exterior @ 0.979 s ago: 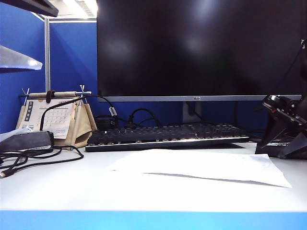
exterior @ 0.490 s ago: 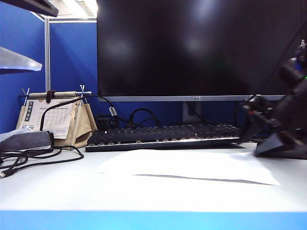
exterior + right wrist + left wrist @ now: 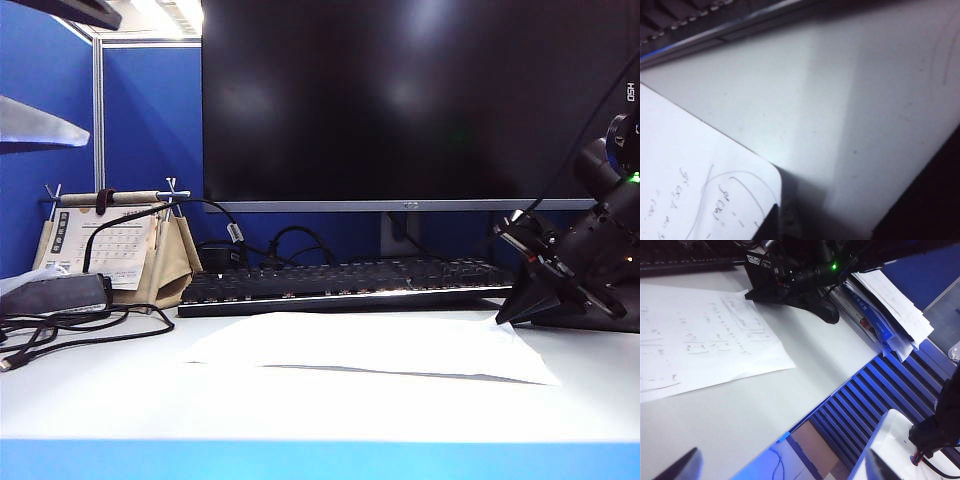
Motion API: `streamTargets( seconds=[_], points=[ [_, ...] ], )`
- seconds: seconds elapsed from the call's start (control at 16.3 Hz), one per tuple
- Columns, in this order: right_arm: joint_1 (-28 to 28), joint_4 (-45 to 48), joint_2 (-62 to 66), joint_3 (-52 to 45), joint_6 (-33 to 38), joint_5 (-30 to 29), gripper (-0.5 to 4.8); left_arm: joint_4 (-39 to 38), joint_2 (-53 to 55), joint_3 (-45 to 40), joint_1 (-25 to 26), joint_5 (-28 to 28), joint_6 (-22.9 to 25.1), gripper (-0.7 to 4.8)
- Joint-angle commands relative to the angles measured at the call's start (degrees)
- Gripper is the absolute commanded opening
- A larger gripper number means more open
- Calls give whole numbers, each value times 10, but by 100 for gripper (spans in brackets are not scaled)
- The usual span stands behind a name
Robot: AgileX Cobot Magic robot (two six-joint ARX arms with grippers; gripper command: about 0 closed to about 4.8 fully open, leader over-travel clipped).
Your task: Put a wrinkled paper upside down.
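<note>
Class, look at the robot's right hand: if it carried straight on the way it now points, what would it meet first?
Most likely the wrinkled paper: the shut right hand points down at its far right corner, seemingly already touching it, with the table beneath.

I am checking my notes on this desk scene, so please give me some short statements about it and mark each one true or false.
1. The wrinkled paper lies on the desk in front of the keyboard. True.
2. The right gripper is at the paper's right corner. True.
3. The left gripper is shut on the paper. False: it is open, off the paper near the desk edge.
4. The paper is blank. False: the left wrist view shows handwriting on it.
5. The desk calendar stands right of the monitor. False: it stands left.
</note>
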Motion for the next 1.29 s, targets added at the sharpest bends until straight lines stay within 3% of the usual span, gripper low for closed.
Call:
streamTargets(
  seconds=[0.06, 0.37, 0.67, 0.73, 0.98, 1.29],
  points=[
    [2, -62, 13, -13, 0, 37, -6, 7, 0, 3, 0, 3, 1, 425],
    [-2, -163, -65, -14, -51, 52, -6, 13, 0, 3, 0, -11, 3, 425],
    [-2, -206, -226, -13, -51, 98, -6, 90, 0, 3, 0, -25, 3, 425],
    [-2, -225, -283, -13, -60, 127, -6, 94, 0, 3, 0, -24, 3, 425],
    [-4, -239, -424, -10, -67, 146, -6, 85, 0, 3, 0, -20, 3, 426],
    [4, -341, -553, 117, -82, 145, -6, 98, 0, 3, 0, -22, 16, 426]
  ],
)
